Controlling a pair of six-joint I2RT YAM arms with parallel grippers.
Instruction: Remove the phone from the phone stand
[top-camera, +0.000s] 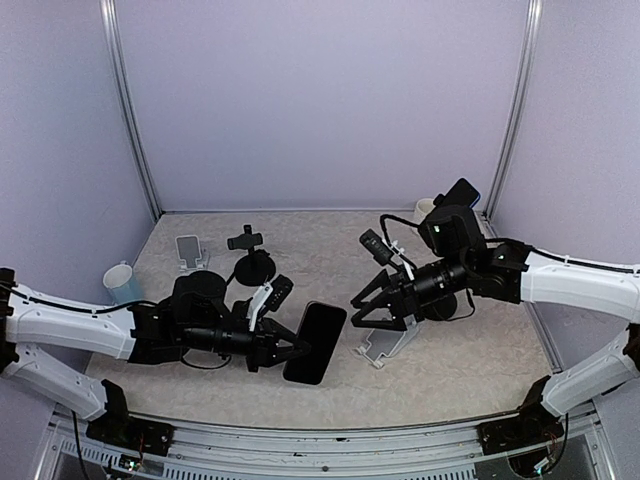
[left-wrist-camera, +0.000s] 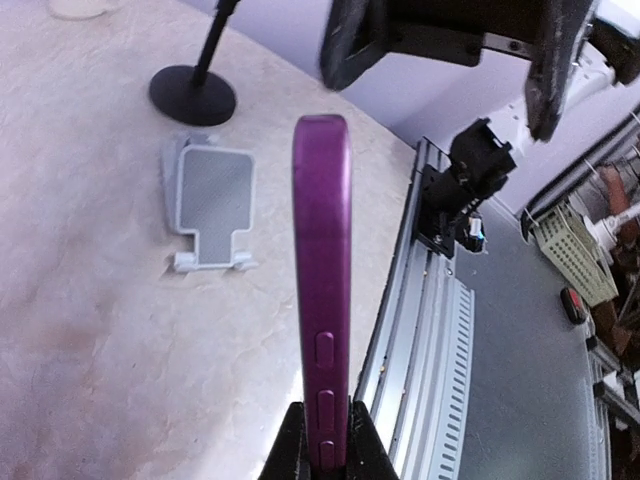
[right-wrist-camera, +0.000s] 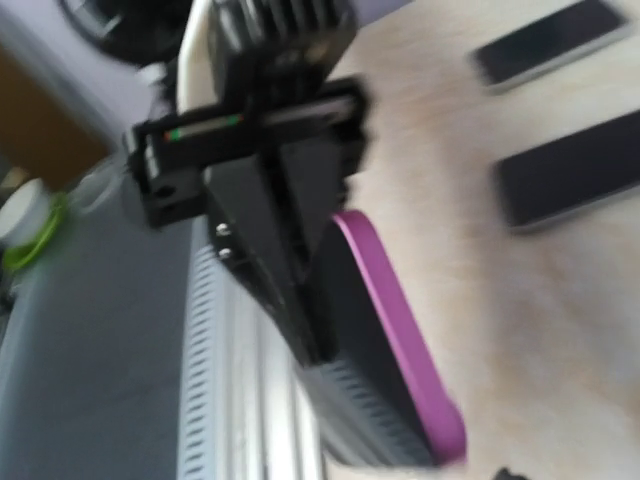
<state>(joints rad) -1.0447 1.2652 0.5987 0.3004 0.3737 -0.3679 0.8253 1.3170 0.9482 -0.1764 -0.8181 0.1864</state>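
Note:
The phone (top-camera: 318, 342), dark-screened in a purple case, hangs clear of the table with my left gripper (top-camera: 298, 350) shut on its long side. In the left wrist view its purple edge (left-wrist-camera: 322, 280) stands upright between my black fingers (left-wrist-camera: 288, 450). The white phone stand (top-camera: 386, 345) sits empty on the table just right of the phone, and it also shows flat and bare (left-wrist-camera: 208, 205) in the left wrist view. My right gripper (top-camera: 368, 308) hovers above the stand, open and holding nothing. The blurred right wrist view shows the phone (right-wrist-camera: 400, 330) in my left gripper.
A second small white stand (top-camera: 188, 250) and a black clamp stand on a round base (top-camera: 250, 262) sit at the back left. A pale blue cup (top-camera: 120, 283) is at the far left. A white cup (top-camera: 425, 208) stands at the back right. Two dark flat slabs (right-wrist-camera: 570, 180) lie on the table.

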